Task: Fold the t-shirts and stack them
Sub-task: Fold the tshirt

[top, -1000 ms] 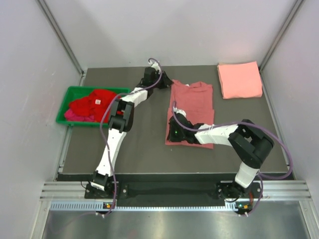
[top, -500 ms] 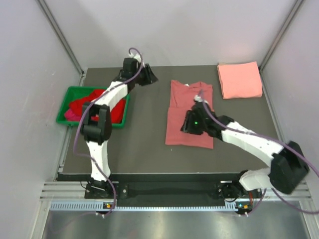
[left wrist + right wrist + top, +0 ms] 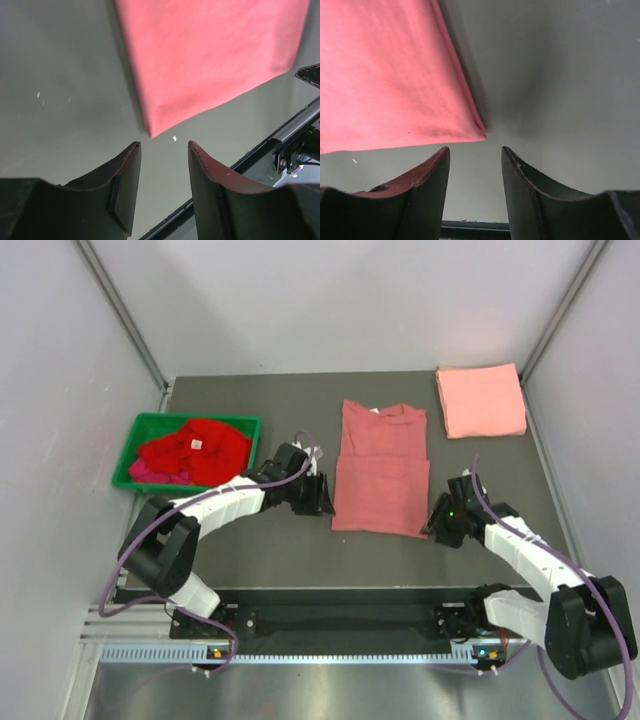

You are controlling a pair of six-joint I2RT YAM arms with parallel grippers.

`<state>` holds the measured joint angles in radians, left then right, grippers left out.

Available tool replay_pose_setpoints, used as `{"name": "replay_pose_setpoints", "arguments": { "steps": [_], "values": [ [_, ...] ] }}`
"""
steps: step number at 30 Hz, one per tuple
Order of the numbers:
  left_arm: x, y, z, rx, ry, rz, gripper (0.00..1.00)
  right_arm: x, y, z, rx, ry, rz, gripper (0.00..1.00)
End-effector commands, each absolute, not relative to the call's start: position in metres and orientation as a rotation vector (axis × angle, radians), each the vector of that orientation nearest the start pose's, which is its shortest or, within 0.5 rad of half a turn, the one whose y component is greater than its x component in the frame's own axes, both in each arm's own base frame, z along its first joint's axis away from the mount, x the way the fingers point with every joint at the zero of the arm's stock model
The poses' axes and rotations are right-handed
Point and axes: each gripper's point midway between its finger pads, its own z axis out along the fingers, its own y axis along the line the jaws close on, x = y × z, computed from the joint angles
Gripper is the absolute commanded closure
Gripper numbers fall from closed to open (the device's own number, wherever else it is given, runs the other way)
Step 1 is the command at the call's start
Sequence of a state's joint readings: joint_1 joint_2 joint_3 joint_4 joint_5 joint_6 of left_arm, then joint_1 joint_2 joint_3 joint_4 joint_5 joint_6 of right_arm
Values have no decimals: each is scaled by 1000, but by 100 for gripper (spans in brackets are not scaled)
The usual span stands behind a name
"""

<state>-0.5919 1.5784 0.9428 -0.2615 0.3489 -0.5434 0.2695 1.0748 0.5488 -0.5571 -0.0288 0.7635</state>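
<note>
A dusty rose-red t-shirt [image 3: 385,468] lies flat mid-table, sleeves folded in, collar toward the back. My left gripper [image 3: 324,506] is open and empty just left of its near-left corner. In the left wrist view that shirt [image 3: 210,55] lies just beyond my gripper [image 3: 164,147]. My right gripper [image 3: 433,527] is open and empty at the shirt's near-right corner. In the right wrist view the shirt [image 3: 390,75] ends just ahead of my gripper [image 3: 474,152]. A folded salmon pink t-shirt [image 3: 481,400] lies at the back right.
A green bin [image 3: 140,425] at the left holds a crumpled bright red t-shirt [image 3: 195,448] and a magenta one [image 3: 150,472]. The table's front rail [image 3: 292,127] shows in the left wrist view. Grey walls close in the sides and back.
My left arm swung from the table's back to the shirt's near-left corner. My right gripper came off the shirt and moved to its near-right corner. The shirt's sleeves now lie folded in.
</note>
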Motion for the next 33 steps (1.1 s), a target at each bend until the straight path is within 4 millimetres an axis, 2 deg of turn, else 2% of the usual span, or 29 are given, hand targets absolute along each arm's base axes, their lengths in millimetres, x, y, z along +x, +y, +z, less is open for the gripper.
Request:
{"name": "replay_pose_setpoints", "arguments": {
  "steps": [1,6,19,24,28,29,30,31,33],
  "values": [
    [260,-272,78,131,2601,-903,52,211,93,39,694,2602,408,54],
    [243,-277,59,133,2657,-893,51,206,89,30,725,2596,394,55],
    [243,-280,29,81,2718,-874,56,212,85,16,730,2567,385,61],
    [242,-278,21,62,2737,-853,59,210,84,11,733,2582,372,67],
    [240,-278,18,47,2750,-850,61,210,81,9,737,2569,363,82],
    [239,-278,17,46,2752,-842,62,210,81,7,741,2569,362,92],
    [239,-277,17,45,2754,-835,62,210,80,7,742,2566,364,97],
    [239,-277,16,46,2757,-825,63,210,79,6,754,2562,361,100],
    [240,-274,15,46,2758,-794,63,209,76,2,758,2559,350,100]
  ]
}}
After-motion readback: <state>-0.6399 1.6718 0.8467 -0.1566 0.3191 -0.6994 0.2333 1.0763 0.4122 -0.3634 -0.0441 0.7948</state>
